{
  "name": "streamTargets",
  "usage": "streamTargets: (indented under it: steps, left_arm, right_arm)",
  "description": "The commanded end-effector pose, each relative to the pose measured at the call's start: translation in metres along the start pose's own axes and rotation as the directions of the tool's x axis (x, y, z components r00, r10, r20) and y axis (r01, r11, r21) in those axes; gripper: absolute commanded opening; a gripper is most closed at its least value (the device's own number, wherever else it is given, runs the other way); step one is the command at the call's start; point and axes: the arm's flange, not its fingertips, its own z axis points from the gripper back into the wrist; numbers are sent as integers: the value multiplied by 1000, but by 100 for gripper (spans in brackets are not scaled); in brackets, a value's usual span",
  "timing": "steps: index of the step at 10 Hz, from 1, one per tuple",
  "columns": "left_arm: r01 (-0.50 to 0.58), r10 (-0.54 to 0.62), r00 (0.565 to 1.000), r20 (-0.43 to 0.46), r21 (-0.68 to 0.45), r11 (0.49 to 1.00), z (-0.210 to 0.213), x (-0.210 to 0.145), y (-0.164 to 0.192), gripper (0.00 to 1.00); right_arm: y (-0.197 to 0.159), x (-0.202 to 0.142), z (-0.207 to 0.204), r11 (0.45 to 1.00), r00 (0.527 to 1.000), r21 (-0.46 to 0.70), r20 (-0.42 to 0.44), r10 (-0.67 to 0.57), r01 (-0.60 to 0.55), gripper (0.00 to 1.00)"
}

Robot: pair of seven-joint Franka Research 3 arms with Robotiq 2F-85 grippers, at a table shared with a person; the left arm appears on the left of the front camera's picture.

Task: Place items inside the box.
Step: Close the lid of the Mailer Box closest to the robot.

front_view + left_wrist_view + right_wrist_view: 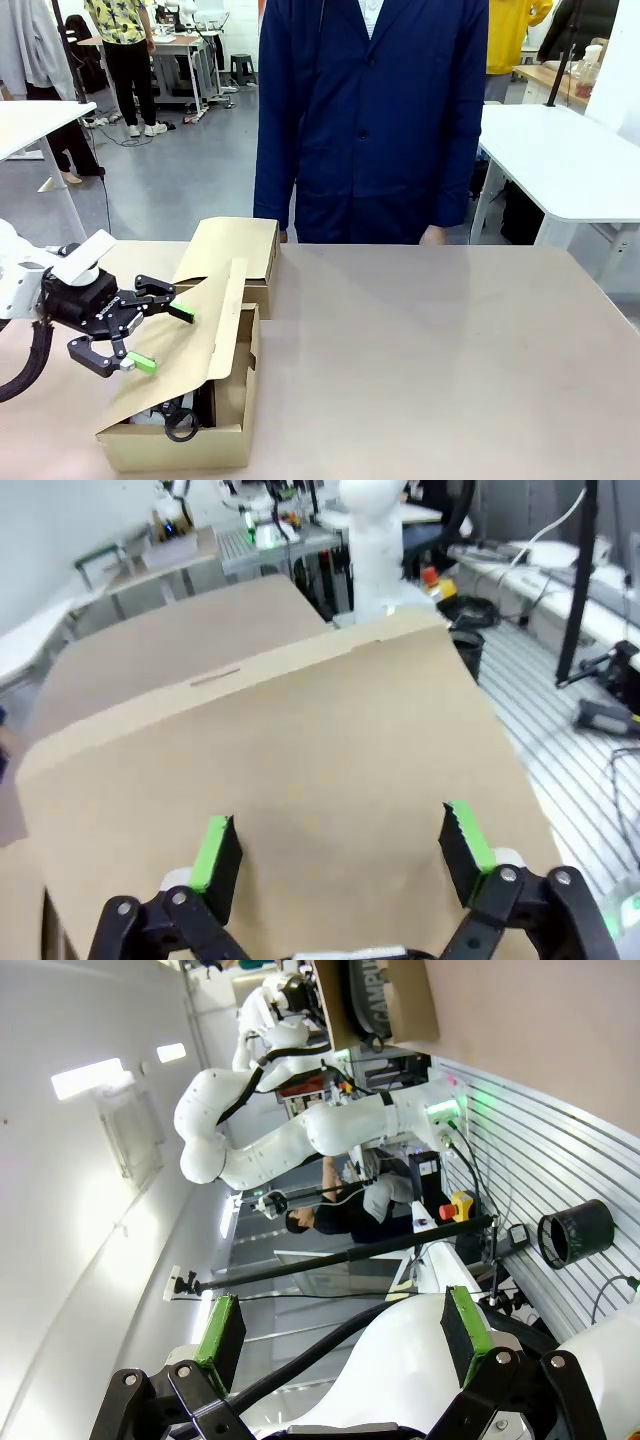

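Closing the lid looks like your job right now. The box sits near the front left corner of the table, and its wide flap lid leans half way down over it. Through the gap at the front you can see a few items already inside, with a black ring poking out (the rest is too dark to tell apart). A smaller box sits just behind it, near the table's back edge.

Your left gripper is right at the flap, with its fingers spread wide and holding nothing. In the left wrist view, the left gripper's green pads point straight at the flat brown flap.

To do this well, I think you should push on the middle of the flap, slow and flat, so the box does not slide. Watch that the black ring does not get pinched under the edge.

Your right gripper is spread wide too, with nothing between its fingers, pointed away from the table
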Motion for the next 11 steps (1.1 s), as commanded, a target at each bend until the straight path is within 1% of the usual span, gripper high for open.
streamTargets:
  steps: [1, 2, 4, 9, 10, 11]
  left_arm:
    - [122, -125, 986, -110, -28, 992, -74, -5, -141, 100]
    - [131, -140, 978, -152, -73, 989, -77, -11, -144, 100]
    - [135, -156, 964, -217, -106, 985, -80, -17, -147, 100]
    - [94, -123, 954, -272, -117, 989, -82, -26, -150, 100]
    - [60, -104, 956, -274, -163, 985, -79, -26, -148, 100]
    - [51, -86, 965, -246, -144, 988, -76, -23, -146, 100]
  right_arm:
    - [6, 0, 1, 1000, 1000, 21, 12, -7, 7, 100]
    - [6, 0, 1, 1000, 1000, 21, 12, -7, 7, 100]
    - [6, 0, 1, 1000, 1000, 21, 12, -7, 7, 100]
    - [6, 0, 1, 1000, 1000, 21, 12, -7, 7, 100]
    - [6, 0, 1, 1000, 1000, 21, 12, -7, 7, 100]
    - [6, 0, 1, 1000, 1000, 21, 12, -7, 7, 100]
